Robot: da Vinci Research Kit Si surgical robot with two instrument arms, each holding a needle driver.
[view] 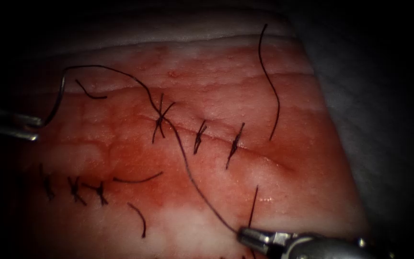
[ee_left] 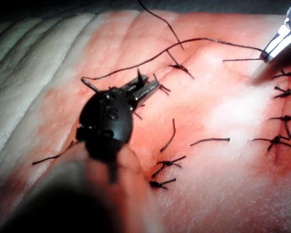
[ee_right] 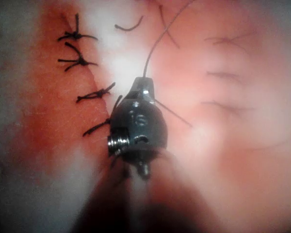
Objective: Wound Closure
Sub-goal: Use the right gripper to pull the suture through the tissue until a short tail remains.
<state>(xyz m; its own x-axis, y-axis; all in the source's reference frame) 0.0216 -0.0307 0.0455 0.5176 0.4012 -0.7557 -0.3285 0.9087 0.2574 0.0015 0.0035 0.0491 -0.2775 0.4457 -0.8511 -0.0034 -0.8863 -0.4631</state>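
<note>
Now left hand (view: 30, 128) clamps needle (view: 58, 98) off tissue (view: 288, 158); right hand (view: 243, 234) clamps thread (view: 188, 168).

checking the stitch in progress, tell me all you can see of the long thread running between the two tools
The long thread is thin, dark and single-stranded. From the right tool, whose jaws are shut on it, it runs up and left over the tissue to the leftmost stitch on the upper cut, crossing its knot. From there it arches left to the needle, a grey curved wire off the tissue's surface, held by the left tool with shut jaws.
</note>
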